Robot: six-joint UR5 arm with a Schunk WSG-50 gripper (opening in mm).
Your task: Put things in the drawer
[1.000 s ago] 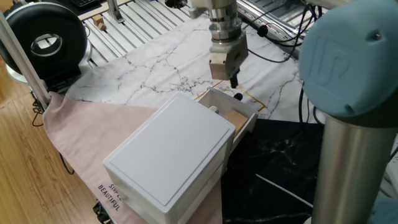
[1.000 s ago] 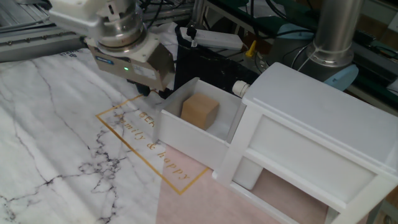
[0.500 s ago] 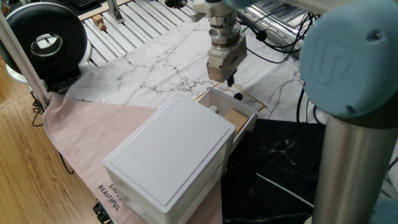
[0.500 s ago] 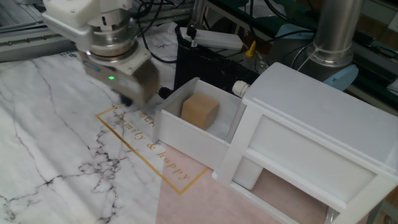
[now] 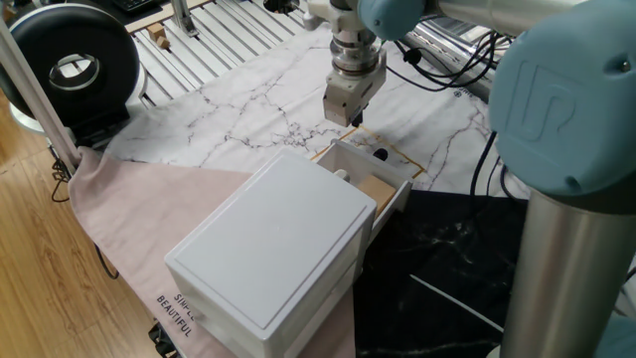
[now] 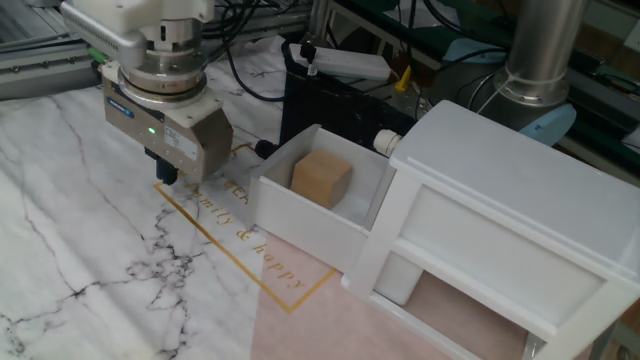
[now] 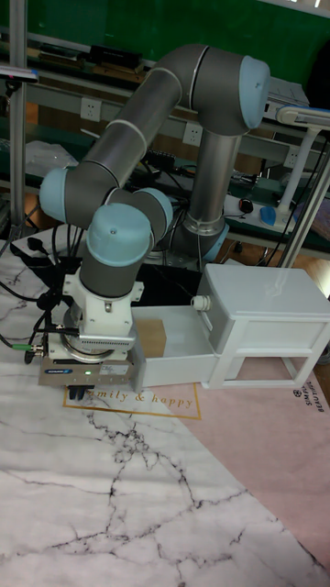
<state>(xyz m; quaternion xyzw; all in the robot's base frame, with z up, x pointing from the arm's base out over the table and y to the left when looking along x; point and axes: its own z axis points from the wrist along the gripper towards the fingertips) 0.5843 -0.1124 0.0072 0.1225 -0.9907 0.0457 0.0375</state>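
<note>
Wooden and light brown, the small cube [image 6: 321, 179] is seen inside the open drawer [image 6: 300, 212], near the middle of the other fixed view, and it is not touched by anything. The drawer is pulled out from the big white cabinet [image 6: 490, 220], which fills the right side of that picture. The gripper [image 6: 168, 177] has been moved away from the drawer in the last second: it was right at the drawer's left edge before, and now it is found further to the left, low over the marble cloth [image 6: 80, 230] with the gold words on it. Nothing is held in the gripper. Its fingers are mostly hidden under its body, but they are pressed together. In the tall fixed view the gripper [image 7: 81, 393] is seen left of the drawer front, just above the gold frame. From this it can be judged that the cube has been put in, and the drawer is probably to be pushed shut next
</note>
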